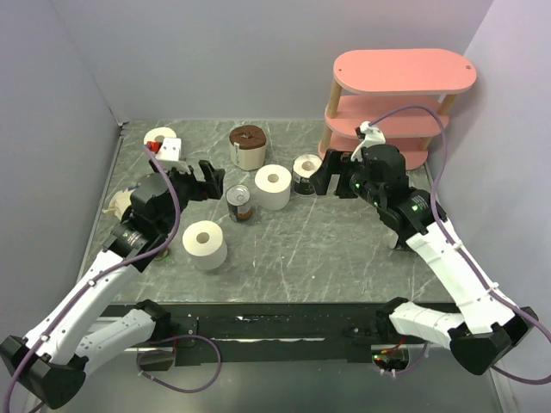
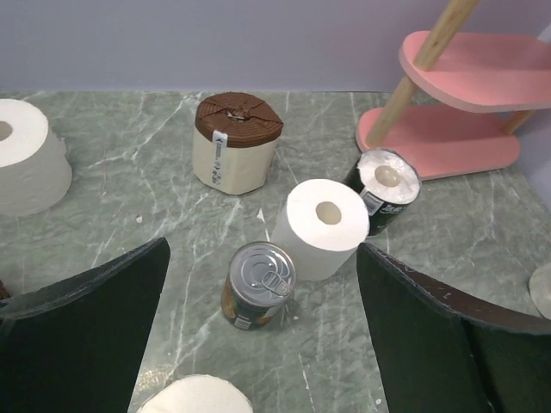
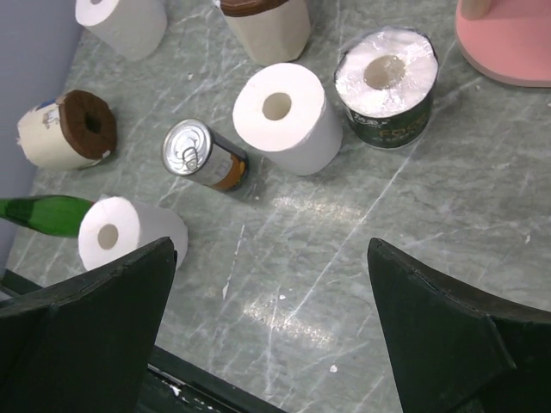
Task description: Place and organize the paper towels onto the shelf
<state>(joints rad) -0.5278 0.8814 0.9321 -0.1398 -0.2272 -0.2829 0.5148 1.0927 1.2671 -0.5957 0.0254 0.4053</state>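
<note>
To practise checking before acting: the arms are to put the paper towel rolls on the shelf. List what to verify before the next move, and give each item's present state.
1. Left hand open and empty: ok.
2. Right hand open and empty: ok.
3. Black-printed roll, nearest the right hand, stands upright: ok.
4. Gap for a finger between it and the white roll: cannot tell.
5. Shelf top board bare: ok.
6. Lower boards bare: cannot tell, partly hidden.

Grey-green marbled tabletop (image 1: 327, 258); plain pale lavender walls (image 1: 215, 52) on three sides
</note>
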